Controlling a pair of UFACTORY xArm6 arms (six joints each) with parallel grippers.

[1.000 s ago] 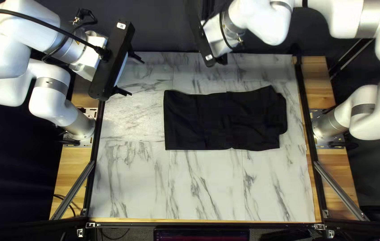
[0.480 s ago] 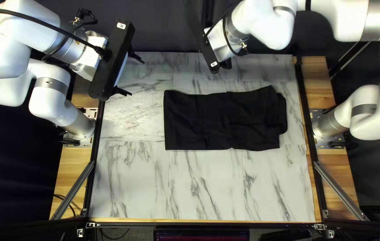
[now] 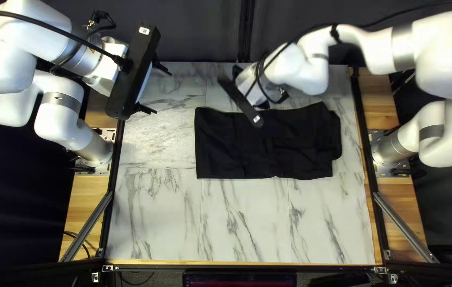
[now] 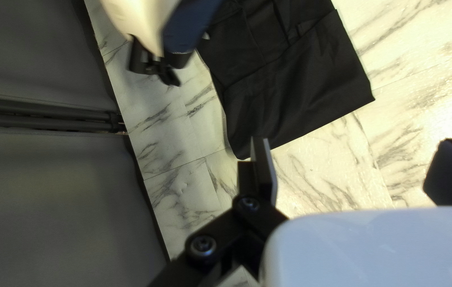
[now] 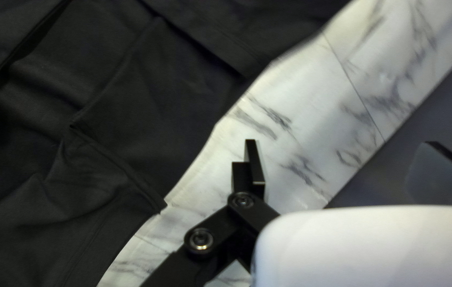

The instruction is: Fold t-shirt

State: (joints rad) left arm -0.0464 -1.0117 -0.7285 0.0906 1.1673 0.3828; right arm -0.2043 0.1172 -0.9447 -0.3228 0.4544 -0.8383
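Right gripper (image 3: 241,101) nearer creased black t-shirt (image 3: 290,146)

T-shirt (image 3: 290,146) | black | partly folded, oblong | creased, flat | on marble-patterned tabletop (image 3: 247,223), mid-table

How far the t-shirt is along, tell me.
The t-shirt looks already folded into a long band, with layer edges showing. Nothing is gripped: the open right hand hovers near its far edge, and the open left hand is away from the cloth. Probably left: folding it shorter, since it lies stretched out much longer than wide.
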